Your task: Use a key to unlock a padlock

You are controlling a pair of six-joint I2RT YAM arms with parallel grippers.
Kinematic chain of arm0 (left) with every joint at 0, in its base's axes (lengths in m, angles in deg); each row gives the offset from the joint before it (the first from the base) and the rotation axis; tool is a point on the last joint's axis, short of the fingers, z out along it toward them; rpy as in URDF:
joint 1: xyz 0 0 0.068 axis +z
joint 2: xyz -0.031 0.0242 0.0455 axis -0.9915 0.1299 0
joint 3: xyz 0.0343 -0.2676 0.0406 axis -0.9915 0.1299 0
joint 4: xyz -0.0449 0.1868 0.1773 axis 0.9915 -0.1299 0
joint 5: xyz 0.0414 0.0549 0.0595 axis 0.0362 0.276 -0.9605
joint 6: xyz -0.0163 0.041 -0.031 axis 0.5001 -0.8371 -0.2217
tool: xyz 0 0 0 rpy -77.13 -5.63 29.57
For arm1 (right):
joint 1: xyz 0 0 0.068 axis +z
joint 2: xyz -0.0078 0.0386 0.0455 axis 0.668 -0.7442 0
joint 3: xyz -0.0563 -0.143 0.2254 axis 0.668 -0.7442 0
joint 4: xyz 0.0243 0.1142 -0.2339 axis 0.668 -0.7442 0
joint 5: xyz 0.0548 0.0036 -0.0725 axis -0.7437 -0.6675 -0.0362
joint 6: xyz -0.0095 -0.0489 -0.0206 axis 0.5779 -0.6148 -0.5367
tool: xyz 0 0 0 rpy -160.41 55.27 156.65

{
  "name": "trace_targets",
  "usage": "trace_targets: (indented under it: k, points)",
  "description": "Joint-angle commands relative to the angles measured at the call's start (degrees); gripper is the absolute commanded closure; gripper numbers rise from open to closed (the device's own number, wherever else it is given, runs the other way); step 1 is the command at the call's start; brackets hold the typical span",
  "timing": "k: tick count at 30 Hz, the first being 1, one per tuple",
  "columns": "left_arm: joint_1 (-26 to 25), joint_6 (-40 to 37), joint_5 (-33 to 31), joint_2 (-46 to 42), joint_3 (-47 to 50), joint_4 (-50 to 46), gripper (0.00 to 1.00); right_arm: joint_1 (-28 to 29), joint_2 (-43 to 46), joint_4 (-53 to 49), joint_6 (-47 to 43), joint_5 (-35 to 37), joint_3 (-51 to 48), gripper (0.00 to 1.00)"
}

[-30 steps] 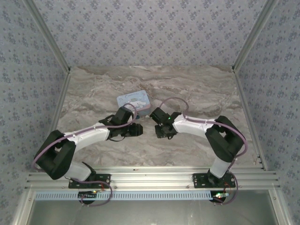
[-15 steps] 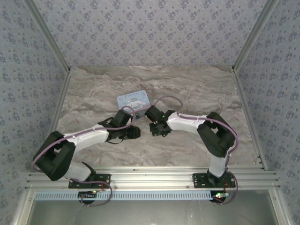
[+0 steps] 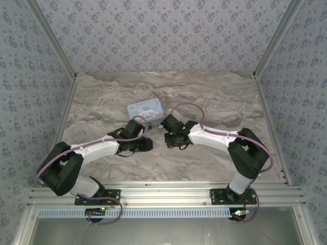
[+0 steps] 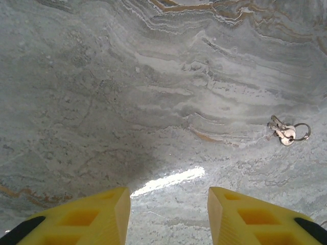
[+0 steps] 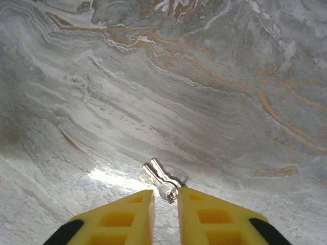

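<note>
Flanking keys, right tool narrowly parted

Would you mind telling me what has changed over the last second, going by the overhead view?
The right hand edged a little left, toward the left hand; the keys lie on the table right at its tips, and whether it grips them is unclear. The left hand, open, barely moved. The tin stayed put.
</note>
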Motion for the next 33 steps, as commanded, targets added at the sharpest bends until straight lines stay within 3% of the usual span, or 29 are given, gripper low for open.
trace_targets:
  k: [1, 5, 12, 21, 26, 33]
  points:
    - [-0.12, -0.83, 0.13, 0.6, -1.99, -1.27, 0.55, 0.24, -1.5, -1.71, -1.36, -0.72, 0.95, 0.71]
    - [-0.19, -0.89, -0.01, 0.41, -1.82, -1.72, 0.54, 1.04, -5.0, -3.06, -4.02, -2.18, 3.06, 0.59]
    - [-0.17, -1.0, -0.21, 0.29, -1.6, -2.18, 0.54, 2.53, -10.65, -7.35, -6.89, -1.78, 6.81, 0.58]
    - [-0.15, -1.35, -0.31, 0.95, -2.12, -2.36, 0.53, 3.59, -11.86, -12.0, -7.37, 0.91, 8.68, 0.82]
    - [-0.13, -1.35, -0.38, 1.06, -2.42, -2.8, 0.52, 3.66, -9.75, -12.39, -7.36, 0.77, 8.04, 0.91]
    - [0.94, -0.44, -0.3, -1.86, -2.56, -3.52, 0.52, 2.01, -2.17, -4.07, -6.07, -1.59, 1.66, 1.0]
